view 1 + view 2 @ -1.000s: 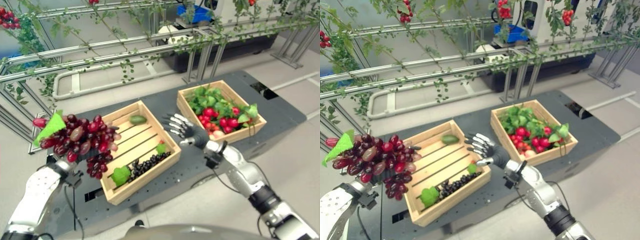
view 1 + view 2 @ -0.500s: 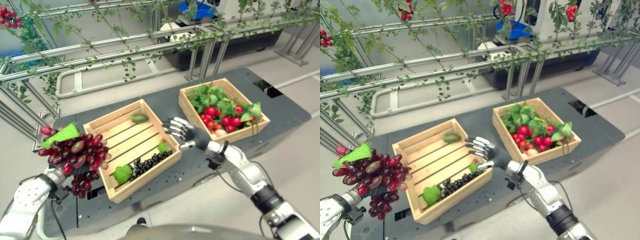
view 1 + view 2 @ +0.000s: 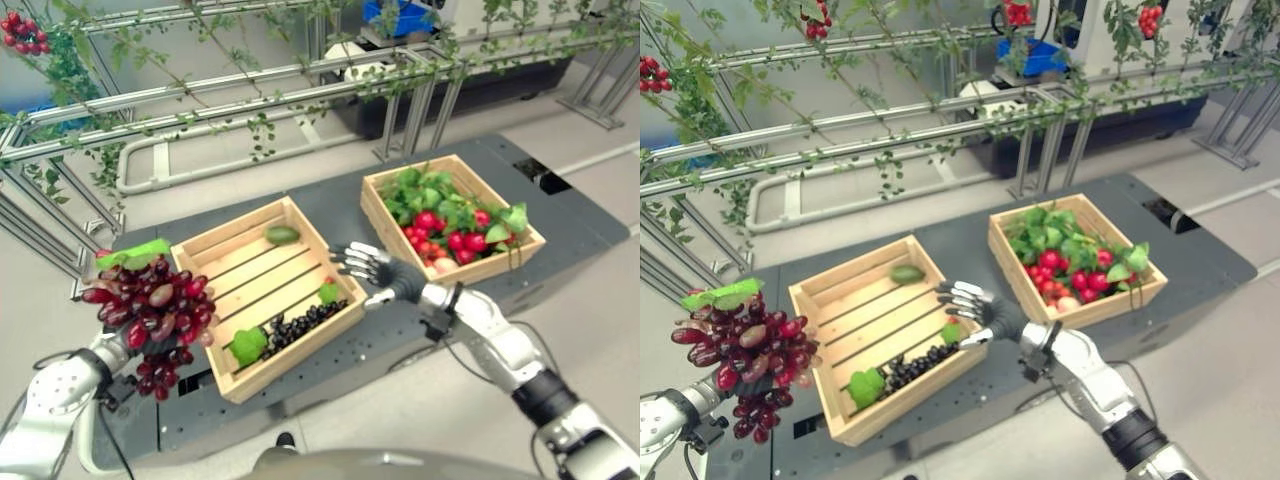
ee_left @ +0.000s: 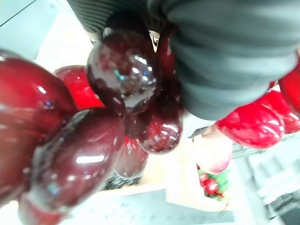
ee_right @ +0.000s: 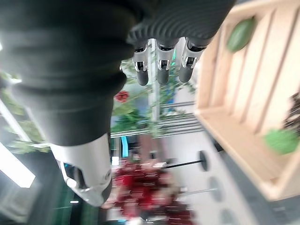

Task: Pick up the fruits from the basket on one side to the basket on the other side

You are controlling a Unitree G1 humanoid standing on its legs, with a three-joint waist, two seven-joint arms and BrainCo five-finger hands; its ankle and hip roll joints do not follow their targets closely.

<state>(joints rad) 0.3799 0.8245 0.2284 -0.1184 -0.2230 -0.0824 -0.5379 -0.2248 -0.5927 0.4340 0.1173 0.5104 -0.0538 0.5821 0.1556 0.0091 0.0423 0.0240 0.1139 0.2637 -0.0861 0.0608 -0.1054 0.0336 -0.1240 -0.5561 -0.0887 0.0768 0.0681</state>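
Note:
A big bunch of red grapes (image 3: 152, 308) with a green leaf on top hangs in the air at the left of the left wooden crate (image 3: 215, 245). My left hand (image 3: 118, 347) is under it and shut on it; the left wrist view has grapes (image 4: 70, 154) pressed against the hand's dark cover. That crate holds a green fruit (image 3: 282, 234) and black grapes (image 3: 295, 326) with leaves. My right hand (image 3: 383, 279) hovers open at the crate's right rim, fingers (image 5: 159, 65) spread and holding nothing. The right crate (image 3: 388, 220) is piled with red fruits (image 3: 445, 228) and green leaves.
Both crates stand on a dark grey platform (image 3: 330, 195). Behind it run metal rails with trailing vines (image 3: 250, 95), and a red berry cluster (image 3: 22, 30) hangs at the far left. Pale floor surrounds the platform.
My left hand has lowered the red grapes a little at the crate's left side. The camera has shifted slightly. My right hand stays open by the crate's right rim.

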